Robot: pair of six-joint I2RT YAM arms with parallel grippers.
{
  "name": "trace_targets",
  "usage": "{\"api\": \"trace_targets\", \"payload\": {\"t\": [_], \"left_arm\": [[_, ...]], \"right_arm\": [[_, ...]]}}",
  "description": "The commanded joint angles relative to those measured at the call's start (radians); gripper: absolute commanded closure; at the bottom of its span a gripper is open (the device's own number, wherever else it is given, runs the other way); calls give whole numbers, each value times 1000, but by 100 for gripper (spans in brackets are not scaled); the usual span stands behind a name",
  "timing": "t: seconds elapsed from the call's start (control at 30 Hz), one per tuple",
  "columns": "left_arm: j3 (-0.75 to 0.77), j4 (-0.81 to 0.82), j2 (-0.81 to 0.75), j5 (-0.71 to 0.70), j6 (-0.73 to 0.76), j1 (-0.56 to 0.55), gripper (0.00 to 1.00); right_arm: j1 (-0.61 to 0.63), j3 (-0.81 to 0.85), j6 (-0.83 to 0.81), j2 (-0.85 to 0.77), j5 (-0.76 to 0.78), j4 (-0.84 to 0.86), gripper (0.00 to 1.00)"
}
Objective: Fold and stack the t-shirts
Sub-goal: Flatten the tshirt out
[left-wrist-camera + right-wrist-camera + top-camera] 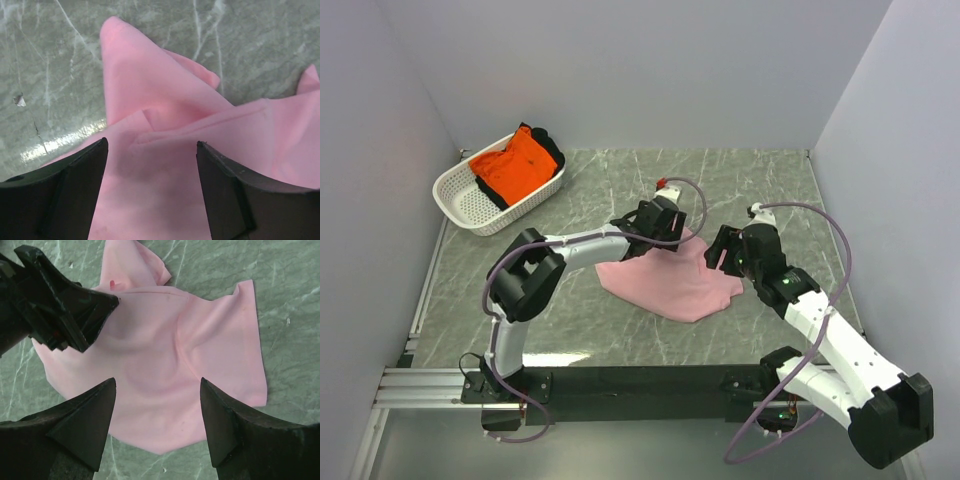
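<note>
With left end effector (152,150) and right end effector (158,385) wide open over that rumpled light pink fabric t-shirt (672,283), you might pinch extra layers.

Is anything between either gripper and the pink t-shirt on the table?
Nothing visible. The left gripper and right gripper are both open directly over the pink t-shirt, with only its fabric showing between their fingers.

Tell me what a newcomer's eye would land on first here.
The pink t-shirt lies rumpled mid-table, with the left gripper and right gripper over it, fingers spread. At the far left, the bright orange t-shirt sits heaped in a white basket.
</note>
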Motion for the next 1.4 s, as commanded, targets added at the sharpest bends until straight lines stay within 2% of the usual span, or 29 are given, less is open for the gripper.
{"api": "trace_targets", "payload": {"t": [0.0, 0.1, 0.2, 0.27, 0.3, 0.37, 0.4, 0.47, 0.6, 0.73, 0.8, 1.17, 1.27, 1.3, 1.37], "left_arm": [[40, 57, 15, 48, 31, 9, 26], [41, 68, 30, 81, 30, 21, 35], [67, 52, 56, 97, 25, 27, 39], [59, 63, 53, 97, 19, 29, 54], [52, 70, 47, 96, 14, 29, 66], [35, 81, 24, 91, 7, 29, 77], [29, 83, 15, 96, 7, 32, 89], [21, 75, -9, 91, 4, 33, 100], [-55, 75, -147, 24, -25, 47, 100], [-251, 103, -458, -74, -43, 67, 99], [-325, 86, -573, -77, -49, 85, 99], [-595, -182, -799, -327, -248, 208, 100], [-608, -198, -844, -344, -259, 228, 72], [-597, -193, -849, -328, -259, 228, 53], [-582, -146, -844, -279, -251, 220, 42]], "right_arm": [[-10, -10, 3, -22, -9, 31, 25], [-8, -14, 1, -21, -10, 26, 26], [-8, -17, 0, -22, -10, 21, 25], [-8, -21, 0, -33, -3, 18, 25], [-8, -23, 0, -37, 2, 17, 25], [-10, -27, -2, -44, 13, 12, 26], [-11, -27, -2, -42, 14, 12, 26], [-10, -24, -2, -36, 13, 15, 26], [-10, -15, -2, -21, 11, 17, 26], [-11, 8, -6, -13, 14, 18, 26], [-11, 13, -5, 2, 8, 29, 26], [-8, 16, 15, 104, -76, 100, 29], [-5, 11, 12, 101, -84, 107, 29], [-5, 9, 12, 101, -89, 112, 29], [-2, 3, 17, 104, -90, 123, 29]]}}
